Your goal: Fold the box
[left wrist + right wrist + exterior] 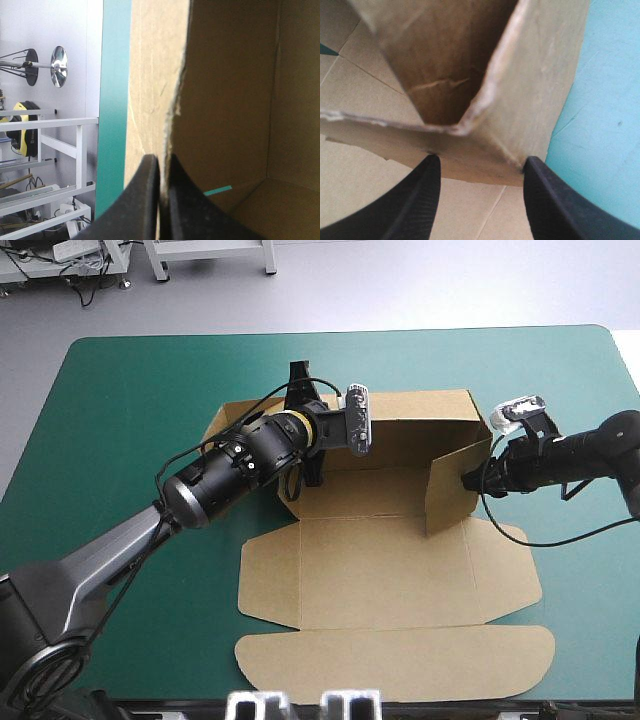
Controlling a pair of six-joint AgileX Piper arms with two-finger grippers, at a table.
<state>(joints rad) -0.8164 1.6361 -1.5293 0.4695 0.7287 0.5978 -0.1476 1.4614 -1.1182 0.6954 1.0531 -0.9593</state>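
My left pincer [161,161] is clamped on the brown box [385,570] edge, upper centre; my right pincer [482,160] is apart at the raised right wall.

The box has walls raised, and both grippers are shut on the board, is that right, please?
Not quite: only the left gripper is shut on the box; the right gripper is open, its fingers apart at the raised right wall, as the right wrist view shows. The walls are raised.

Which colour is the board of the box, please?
The box is plain brown, without print; the high view shows it best.
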